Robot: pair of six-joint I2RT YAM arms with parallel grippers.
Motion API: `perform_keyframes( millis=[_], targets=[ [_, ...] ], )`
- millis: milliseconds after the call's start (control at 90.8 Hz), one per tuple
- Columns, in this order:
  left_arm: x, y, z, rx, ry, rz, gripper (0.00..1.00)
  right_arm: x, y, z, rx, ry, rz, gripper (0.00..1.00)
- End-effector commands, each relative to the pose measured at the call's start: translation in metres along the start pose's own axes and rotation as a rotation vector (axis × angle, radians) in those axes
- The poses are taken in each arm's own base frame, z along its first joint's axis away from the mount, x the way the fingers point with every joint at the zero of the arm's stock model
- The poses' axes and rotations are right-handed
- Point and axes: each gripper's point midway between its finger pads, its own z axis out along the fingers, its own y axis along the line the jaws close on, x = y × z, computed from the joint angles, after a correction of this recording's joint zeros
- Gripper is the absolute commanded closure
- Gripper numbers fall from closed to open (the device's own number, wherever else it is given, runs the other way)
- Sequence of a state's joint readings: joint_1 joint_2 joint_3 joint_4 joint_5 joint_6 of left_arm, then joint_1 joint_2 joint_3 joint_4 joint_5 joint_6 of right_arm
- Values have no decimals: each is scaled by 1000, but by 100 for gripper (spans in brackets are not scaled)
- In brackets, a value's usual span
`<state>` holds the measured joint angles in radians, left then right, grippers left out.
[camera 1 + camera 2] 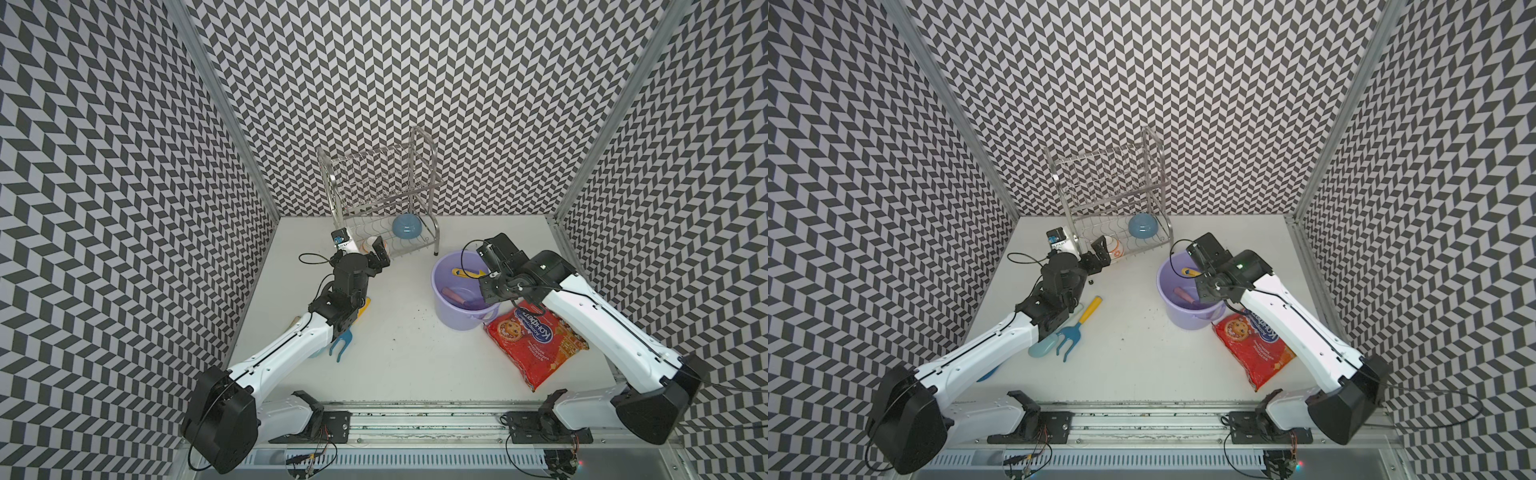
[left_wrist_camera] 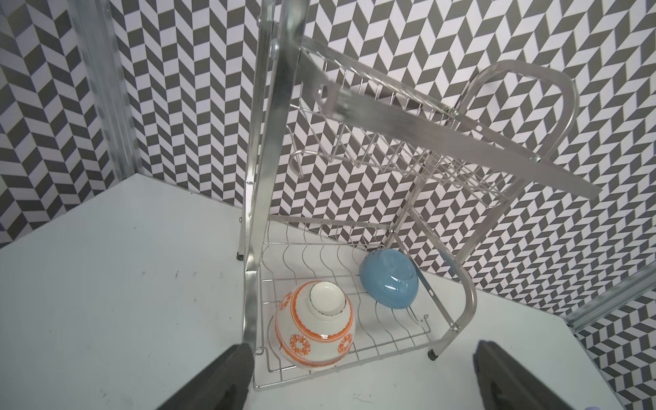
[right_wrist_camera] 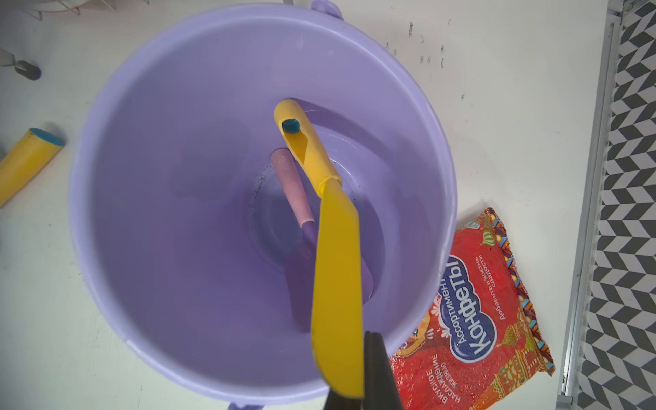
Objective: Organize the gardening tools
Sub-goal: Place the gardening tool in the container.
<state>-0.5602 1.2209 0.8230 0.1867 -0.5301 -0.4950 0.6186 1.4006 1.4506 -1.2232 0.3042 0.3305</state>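
Note:
My right gripper [image 3: 358, 369] is shut on the blade of the all-yellow scoop [image 3: 337, 284], which hangs handle-down inside the lavender bucket [image 3: 177, 177]. The purple scoop with a pink handle [image 3: 294, 188] lies on the bucket's bottom. In both top views the bucket [image 1: 457, 318] stands right of centre under my right wrist. The blue fork with a yellow handle [image 1: 1069, 336] and the pale-blue trowel [image 1: 1042, 347] lie on the table beside my left forearm. My left gripper [image 2: 362, 349] is open and empty, facing the dish rack.
A metal dish rack [image 1: 415, 166] stands at the back, with a blue bowl [image 1: 407, 227] and an orange-and-white bowl [image 2: 314, 324] on its lower shelf. A red snack bag [image 1: 536, 336] lies right of the bucket.

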Motion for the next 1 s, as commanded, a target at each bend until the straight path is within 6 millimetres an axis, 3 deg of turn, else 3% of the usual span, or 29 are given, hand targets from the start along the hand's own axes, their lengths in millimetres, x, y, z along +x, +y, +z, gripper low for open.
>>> perform_keyframes(
  millis=[0,209,441,617,771,991],
  targets=[
    [23,15,-4,-26,70,-27,0,-18,0,4,23,-47,7,100],
    [60,35,-9,-79,180,-2,0,-17,1,19,58,-16,-11,96],
    [78,50,-10,-129,220,39,0,-14,6,30,55,6,-21,81],
    [96,59,-6,-158,280,68,0,-16,6,33,61,7,-25,79],
    [112,68,-7,-183,349,100,0,-22,6,26,50,-27,-16,74],
    [143,88,-16,-252,482,173,12,-47,7,-3,-15,-182,42,52]
  ],
)
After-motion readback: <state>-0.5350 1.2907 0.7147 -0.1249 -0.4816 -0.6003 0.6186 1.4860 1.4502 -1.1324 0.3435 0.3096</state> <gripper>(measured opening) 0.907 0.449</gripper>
